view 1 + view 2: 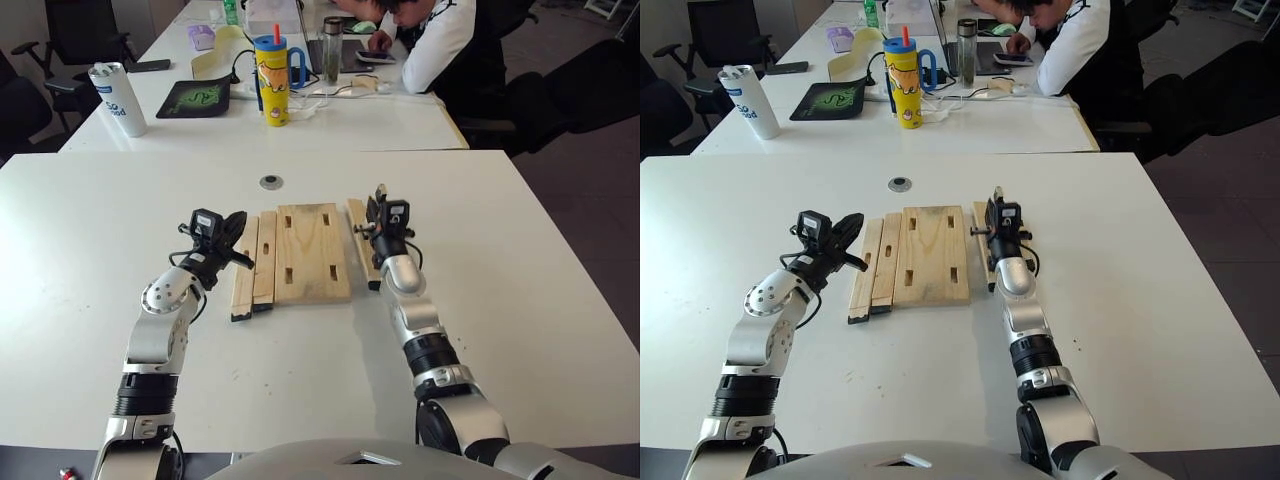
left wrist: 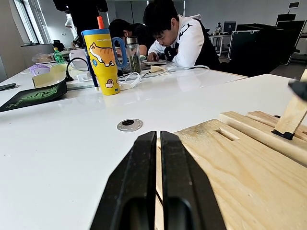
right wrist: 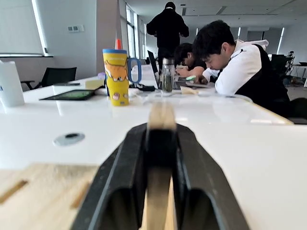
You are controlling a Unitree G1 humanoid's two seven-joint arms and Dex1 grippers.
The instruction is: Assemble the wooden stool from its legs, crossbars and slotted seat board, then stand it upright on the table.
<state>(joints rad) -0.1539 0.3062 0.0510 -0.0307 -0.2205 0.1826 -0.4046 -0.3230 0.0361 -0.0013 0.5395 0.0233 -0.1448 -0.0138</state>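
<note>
A wide white table [image 1: 90, 300] stands in an open office, with a second desk [image 1: 400, 122] butted against its far edge. Nearest me, both arms are bent at the elbow and reach forward low over the tabletop. The left arm angles inward, and the left gripper [image 2: 159, 136] has its two black fingers pressed together with nothing between them, pointing at the two wooden slats [image 1: 253, 265] just beside it. The right forearm runs straight ahead. The right gripper [image 1: 377, 205] is clamped on a wooden leg [image 1: 364, 258], which seems to tilt, its dark-tipped near end down. Between the arms the slotted seat board [image 1: 313, 252] lies flat, with the slats against its left edge and the leg along its right. Beyond it is a round grommet [image 1: 271, 182], then a yellow tumbler [image 1: 272, 85] on the far desk.
</note>
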